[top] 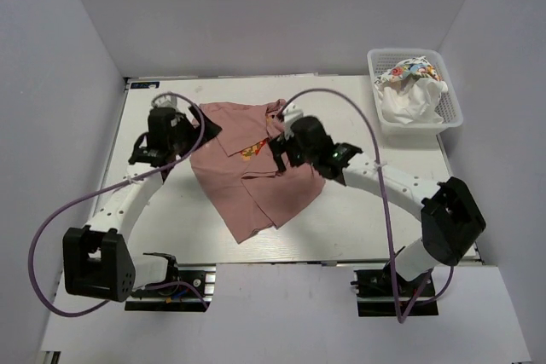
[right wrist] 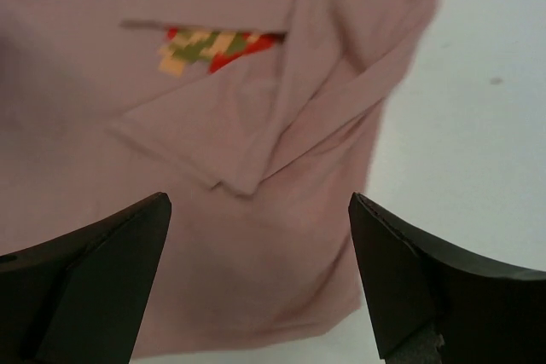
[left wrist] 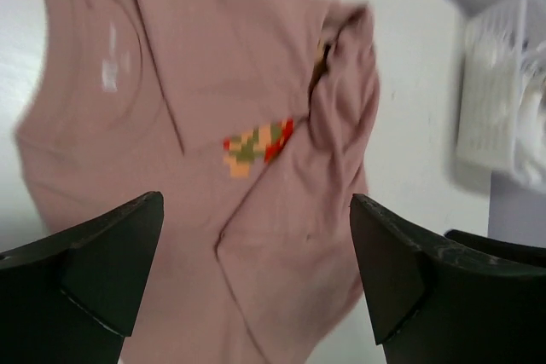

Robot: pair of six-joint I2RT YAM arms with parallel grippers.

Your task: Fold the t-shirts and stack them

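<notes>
Found the dusty pink t-shirt (top: 256, 185) lying rumpled and partly folded at the middle of the bench (top: 171, 228), colourful print (top: 250, 151) facing up. Saw the left fingers (left wrist: 111, 270) spread wide above its left part, gripping nothing, and the right fingers (right wrist: 102, 279) equally wide over its right side, empty. Noted white t-shirts (top: 409, 100) heaped in the basket (top: 418, 127) at the bench's far right corner.

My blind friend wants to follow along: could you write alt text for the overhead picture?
A dusty pink t-shirt lies rumpled and partly folded on a white table, with the left gripper and right gripper of two white robot arms over its far half. A white lattice basket at the far right holds crumpled white shirts.
</notes>
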